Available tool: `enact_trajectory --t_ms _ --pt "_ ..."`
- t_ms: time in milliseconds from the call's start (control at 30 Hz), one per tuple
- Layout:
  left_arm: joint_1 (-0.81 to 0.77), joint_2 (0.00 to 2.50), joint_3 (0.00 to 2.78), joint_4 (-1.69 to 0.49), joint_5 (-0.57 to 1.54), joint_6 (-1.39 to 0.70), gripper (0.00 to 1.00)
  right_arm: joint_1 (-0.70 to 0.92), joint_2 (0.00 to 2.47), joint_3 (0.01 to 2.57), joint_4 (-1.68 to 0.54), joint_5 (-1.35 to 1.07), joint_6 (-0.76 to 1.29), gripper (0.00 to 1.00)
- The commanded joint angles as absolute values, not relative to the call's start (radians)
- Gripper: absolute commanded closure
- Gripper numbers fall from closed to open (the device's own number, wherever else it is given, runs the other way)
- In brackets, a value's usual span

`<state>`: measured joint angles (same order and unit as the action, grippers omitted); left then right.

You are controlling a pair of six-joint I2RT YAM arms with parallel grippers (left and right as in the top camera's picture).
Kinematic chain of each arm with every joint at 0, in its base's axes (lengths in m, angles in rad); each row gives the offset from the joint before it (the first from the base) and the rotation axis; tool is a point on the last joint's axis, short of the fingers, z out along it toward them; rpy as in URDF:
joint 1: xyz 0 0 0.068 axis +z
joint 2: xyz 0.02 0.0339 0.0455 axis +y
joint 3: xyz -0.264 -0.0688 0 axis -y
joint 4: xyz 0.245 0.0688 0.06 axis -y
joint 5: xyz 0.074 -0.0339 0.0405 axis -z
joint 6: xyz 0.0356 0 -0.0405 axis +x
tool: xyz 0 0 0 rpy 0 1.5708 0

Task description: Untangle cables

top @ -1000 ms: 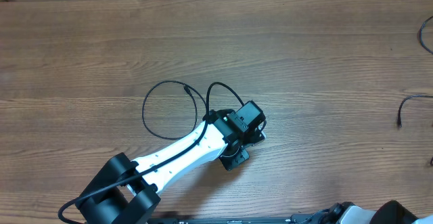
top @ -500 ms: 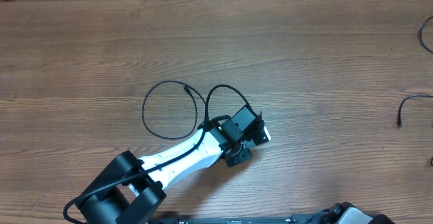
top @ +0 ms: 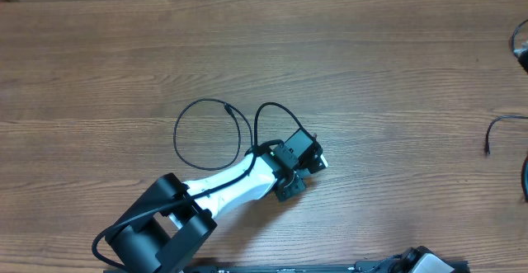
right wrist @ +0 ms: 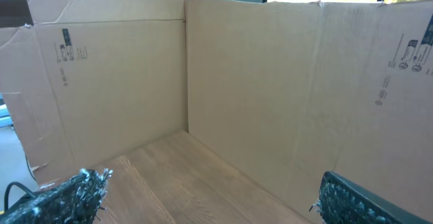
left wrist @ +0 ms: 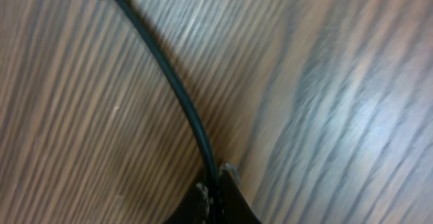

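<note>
— Since a second ago the left arm (top: 227, 182) has swung its elbow rightward; the looped cable (top: 176, 133) near the middle of the wooden table (top: 371, 75) has not shifted.
— And the left gripper (left wrist: 215, 187)?
— Pinched tight on that cable, low over the wood.
— The right gripper (right wrist: 210, 204)?
— Fingers spread wide, facing cardboard walls (right wrist: 250, 82). More cables (top: 493, 129) lie well apart at the table's right edge.
</note>
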<state>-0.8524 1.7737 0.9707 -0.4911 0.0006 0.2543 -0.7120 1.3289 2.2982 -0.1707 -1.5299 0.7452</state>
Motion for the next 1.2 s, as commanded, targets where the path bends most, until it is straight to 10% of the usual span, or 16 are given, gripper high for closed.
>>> enact_trajectory --t_ms 0,633,867,1167 --pt "-0.823 1.744 1.125 -0.571 -0.086 0.194 0.96 -0.707 1.362 2.290 -0.184 -1.569 0.725 0.00" --pt "-0.601 1.674 2.482 -1.042 -0.019 0.181 0.96 -0.677 1.526 2.224 -0.765 -1.569 0.184 0.00" --pt "-0.601 1.689 2.511 -0.977 -0.073 0.010 0.96 -0.380 1.583 2.224 -1.427 -1.069 -0.464 0.00" --pt "-0.457 1.715 2.511 -1.066 0.050 -0.123 0.96 0.091 1.728 2.224 -1.346 -0.632 -0.411 0.00"
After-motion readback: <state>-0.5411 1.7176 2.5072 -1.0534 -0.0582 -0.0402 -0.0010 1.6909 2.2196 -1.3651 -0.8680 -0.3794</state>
